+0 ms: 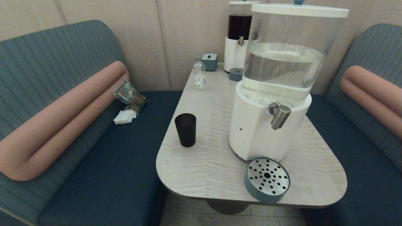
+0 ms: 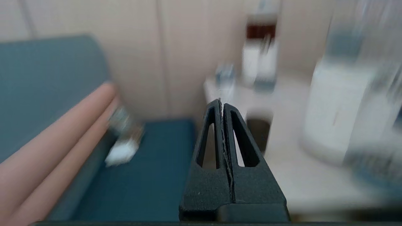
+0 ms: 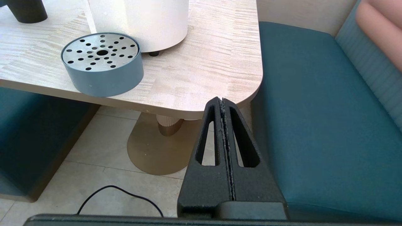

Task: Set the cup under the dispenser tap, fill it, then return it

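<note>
Head view: I see neither arm, cup (image 1: 185, 130) upright on table (image 1: 204, 169), left of dispenser tap (image 1: 279, 114), left wrist view: left gripper (image 2: 221, 103) pressed together, surroundings blurred, right wrist view: right gripper (image 3: 221, 101) pressed together below table edge, cup cut off.

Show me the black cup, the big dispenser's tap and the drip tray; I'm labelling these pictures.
cup (image 1: 185, 130), head view, side wall.
dispenser tap (image 1: 279, 115), head view, steel spout.
drip tray (image 1: 267, 179), head view, perforated top plate.
</note>
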